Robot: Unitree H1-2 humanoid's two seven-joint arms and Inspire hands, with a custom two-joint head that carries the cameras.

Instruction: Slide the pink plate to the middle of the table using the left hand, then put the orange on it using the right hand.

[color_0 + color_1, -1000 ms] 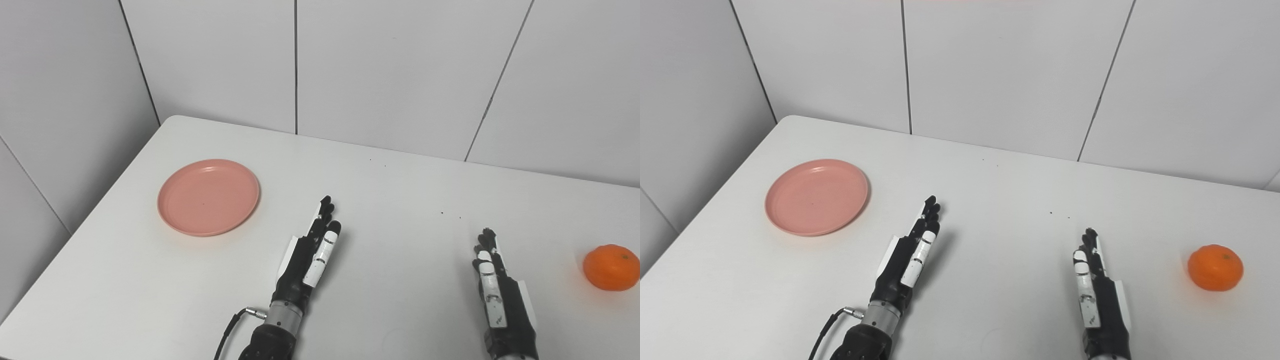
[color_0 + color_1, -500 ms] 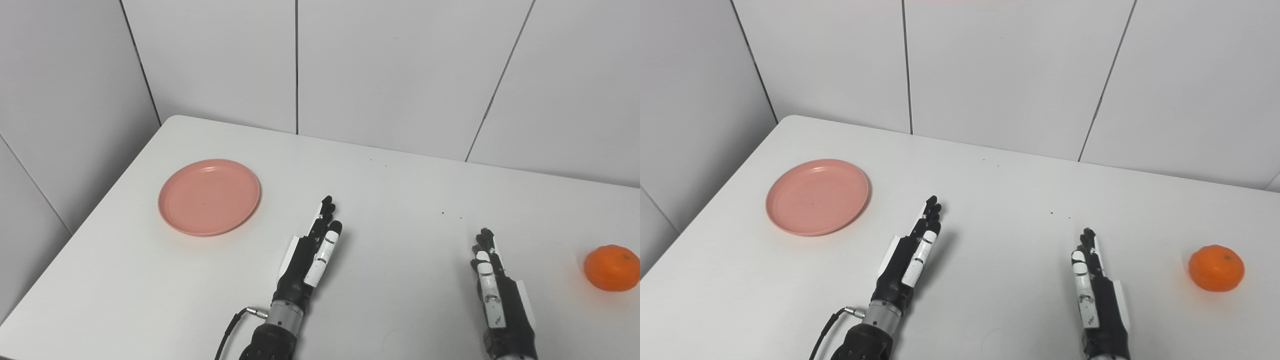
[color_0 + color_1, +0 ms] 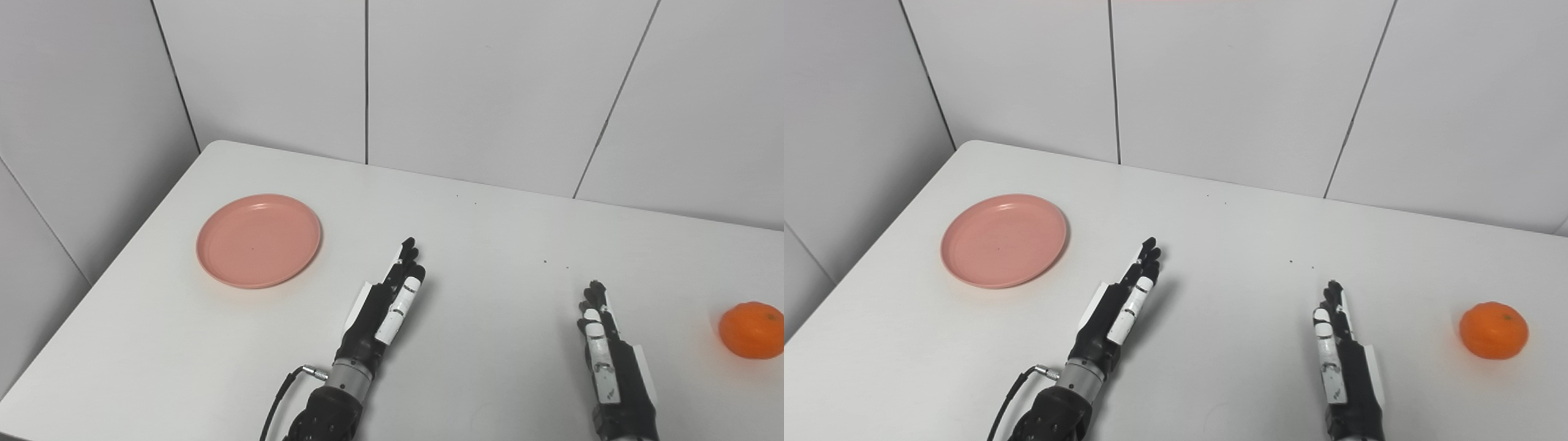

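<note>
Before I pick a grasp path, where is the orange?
The orange sits on the white table at its far right, beyond the open right hand.

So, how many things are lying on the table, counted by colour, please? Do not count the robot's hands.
Pink: 1, the pink plate, on the table's left part.
Orange: 1, the orange, near the right edge.
Total: 2 things.
</note>
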